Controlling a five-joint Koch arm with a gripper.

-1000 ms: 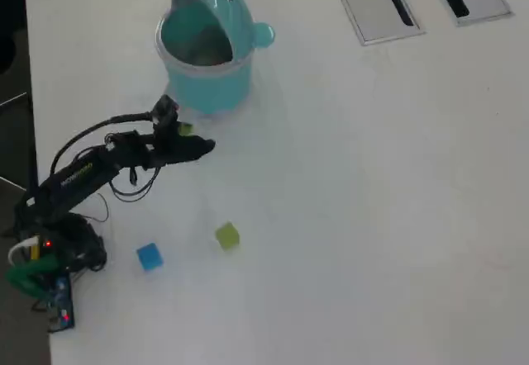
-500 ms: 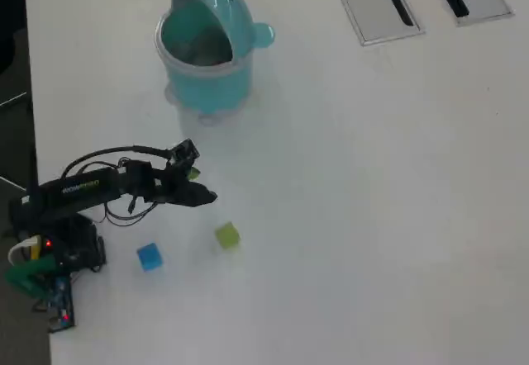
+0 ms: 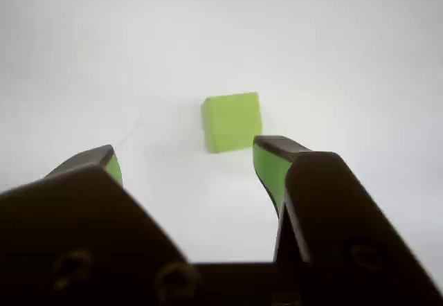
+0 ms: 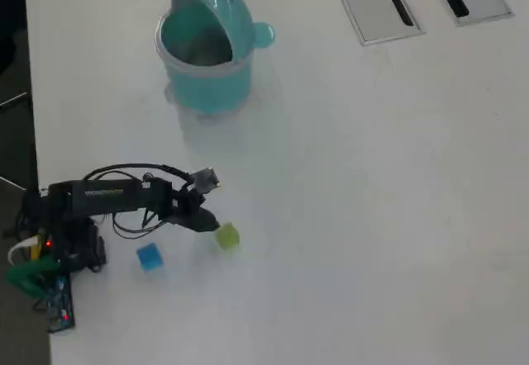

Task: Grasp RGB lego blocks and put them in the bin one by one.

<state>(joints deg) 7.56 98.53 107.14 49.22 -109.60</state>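
Observation:
The yellow-green lego block (image 3: 232,121) lies on the white table just ahead of my open gripper (image 3: 187,155), close to the right fingertip (image 3: 271,155). Nothing is between the jaws. In the overhead view the gripper (image 4: 204,220) sits just left of the yellow-green block (image 4: 227,236). The blue block (image 4: 150,256) lies on the table below the arm. The teal whale bin (image 4: 207,84) stands upright at the top left, far from the gripper. The red block is out of view.
Two flat grey rectangular panels (image 4: 382,6) are set into the table at the top right. The arm's base and cables (image 4: 58,241) sit at the left table edge. White table surface (image 4: 372,216) stretches to the right.

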